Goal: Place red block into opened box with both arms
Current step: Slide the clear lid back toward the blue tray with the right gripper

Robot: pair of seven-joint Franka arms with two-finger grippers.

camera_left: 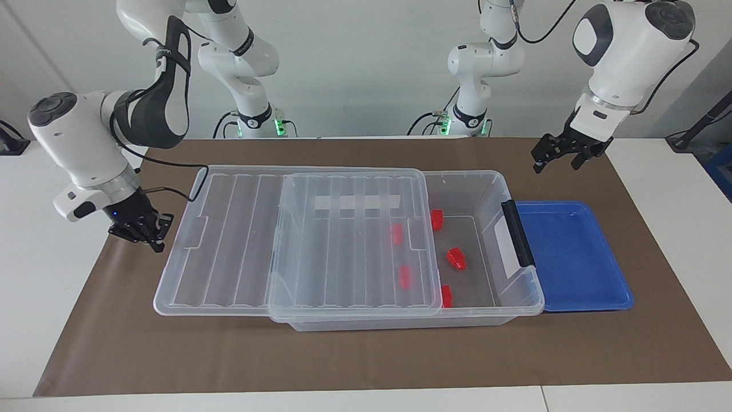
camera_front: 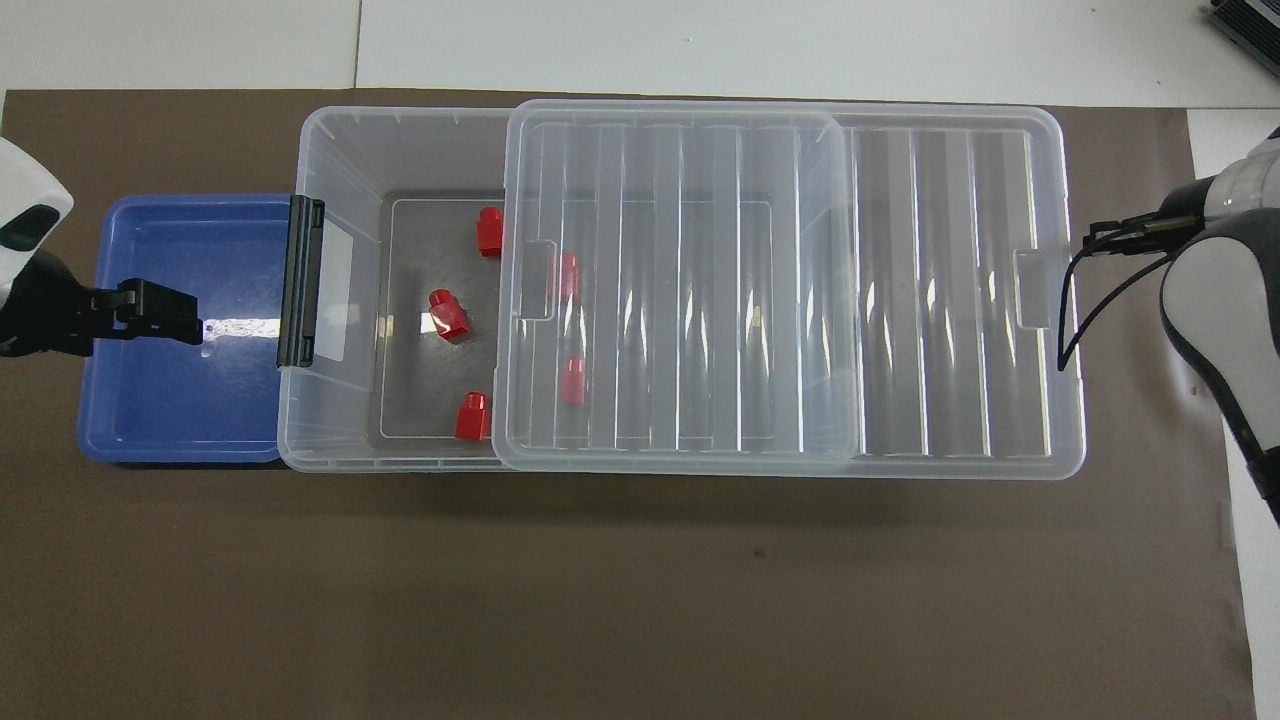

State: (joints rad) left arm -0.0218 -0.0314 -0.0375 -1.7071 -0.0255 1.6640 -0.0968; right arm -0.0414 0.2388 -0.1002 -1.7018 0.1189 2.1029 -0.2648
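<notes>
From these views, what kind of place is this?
Most likely a robotics lab bench: two big white arms at a table under a brown mat, the arms' green-lit bases, and staged props, a clear box and blue tray.
</notes>
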